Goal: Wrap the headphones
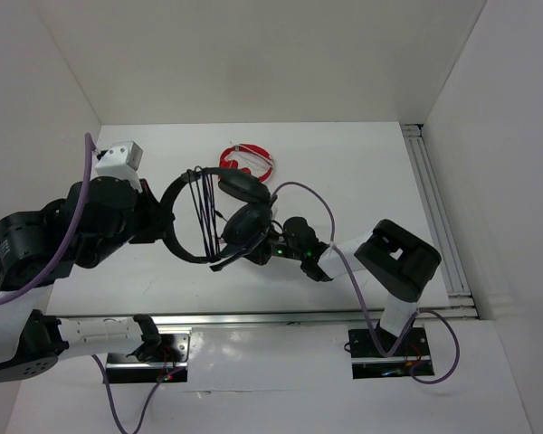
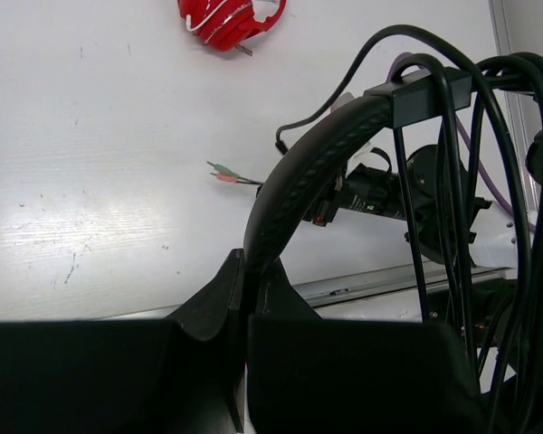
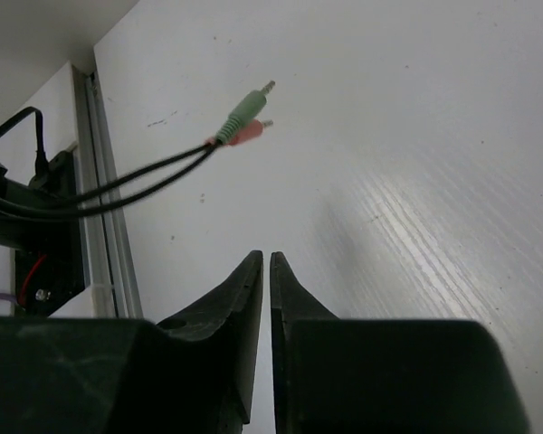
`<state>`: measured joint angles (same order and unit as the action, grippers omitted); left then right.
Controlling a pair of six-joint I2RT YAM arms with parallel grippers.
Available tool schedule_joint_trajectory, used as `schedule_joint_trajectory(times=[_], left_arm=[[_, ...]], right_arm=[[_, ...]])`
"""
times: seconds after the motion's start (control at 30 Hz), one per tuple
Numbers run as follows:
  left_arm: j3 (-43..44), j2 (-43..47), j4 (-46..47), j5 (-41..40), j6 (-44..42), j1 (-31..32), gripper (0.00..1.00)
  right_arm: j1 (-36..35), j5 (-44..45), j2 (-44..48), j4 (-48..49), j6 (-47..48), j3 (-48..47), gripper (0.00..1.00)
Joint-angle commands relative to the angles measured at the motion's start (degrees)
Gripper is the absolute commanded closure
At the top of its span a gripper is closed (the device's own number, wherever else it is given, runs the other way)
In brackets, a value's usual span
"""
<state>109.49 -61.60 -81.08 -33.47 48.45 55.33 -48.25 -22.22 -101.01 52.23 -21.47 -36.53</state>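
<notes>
My left hand [image 2: 251, 271] is clenched on the headband of the headphones [image 1: 250, 221], lifted over mid-worktop [image 1: 362, 163], cable looped across the band; right hand [image 3: 266, 262] nearly pinched together, empty; green and pink plugs [image 3: 242, 124] just beyond its tips, untouched.

The black over-ear headphones [image 2: 308, 172] are seen banded in matt, stitched, leather-like padding. The white tabletop [image 2: 100, 181] is seen smooth, faintly glossy and scuffed. The small red headphones [image 2: 228, 18] are finished in glossy plastic.
</notes>
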Motion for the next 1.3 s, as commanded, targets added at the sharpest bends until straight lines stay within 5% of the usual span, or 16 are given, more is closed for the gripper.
schedule_joint_trajectory(times=[0.0, 0.1, 0.43, 0.57, 0.6, 0.87, 1.17, 1.27], left_arm=[[0.37, 0.34, 2.86, -1.68, 2.97, -0.22, 1.0], [-0.15, 0.34, 2.86, -1.16, 2.97, -0.22, 1.0], [-0.68, 0.87, 2.86, -1.16, 3.5, -0.22, 1.0], [-0.68, 1.4, 2.86, -0.63, 3.5, -0.22, 1.0], [-0.68, 1.4, 2.86, -0.02, 3.5, -0.22, 1.0], [-0.68, 1.4, 3.47, 3.24, 2.97, -0.22, 1.0], [-1.21, 2.01, 3.38, 3.24, 2.97, -0.22, 1.0], [-1.21, 2.01, 3.38, 3.85, 2.97, -0.22, 1.0]], right_arm=[[-0.53, 3.22, 1.43, 7.53, -0.23, 1.55, 0.86], [-0.53, 3.85, 2.05, 7.54, -0.23, 1.03, 0.63], [-5.0, 0.77, 0.9, 7.02, 2.05, -3.01, 0.39], [-9.74, 7.87, 2.13, 3.24, 6.26, -4.51, 0.38], [-10.45, 9.37, 2.13, 3.23, 7.05, -5.03, 0.06], [-12.31, 35.56, 1.52, 2.53, 8.12, -7.93, 0.01], [-12.31, 34.27, -0.14, 3.76, 8.73, -8.47, 0.03], [-12.31, 33.56, -1.72, 3.76, 9.26, -9.78, 0.12]])
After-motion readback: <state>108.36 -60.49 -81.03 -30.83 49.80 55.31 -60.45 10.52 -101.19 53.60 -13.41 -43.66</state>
